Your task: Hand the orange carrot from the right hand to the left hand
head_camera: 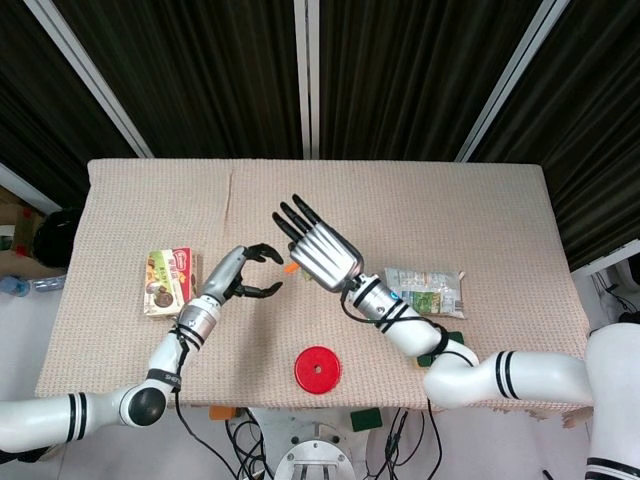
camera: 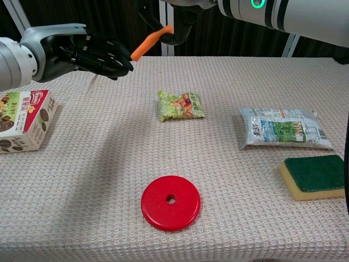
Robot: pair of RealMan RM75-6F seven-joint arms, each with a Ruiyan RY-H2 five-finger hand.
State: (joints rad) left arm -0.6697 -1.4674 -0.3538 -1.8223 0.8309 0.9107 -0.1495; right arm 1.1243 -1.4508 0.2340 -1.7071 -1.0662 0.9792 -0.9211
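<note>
Right robot hand [camera: 173, 24] pinches the orange carrot [camera: 150, 41] above the tabletop [camera: 109, 164]. Left robot hand [camera: 95, 52], fingers spread, sits beside its tip; contact unclear. Head view shows only the carrot's tip

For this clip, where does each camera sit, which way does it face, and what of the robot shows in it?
Head view: high above the table, looking steeply down; shows both forearms, the left hand and the back of the right hand.
Chest view: low at the near table edge, looking across the top toward the dark curtain; shows the left hand and part of the right arm.
Shared: carrot, red disc, snack box, silver packet.
</note>
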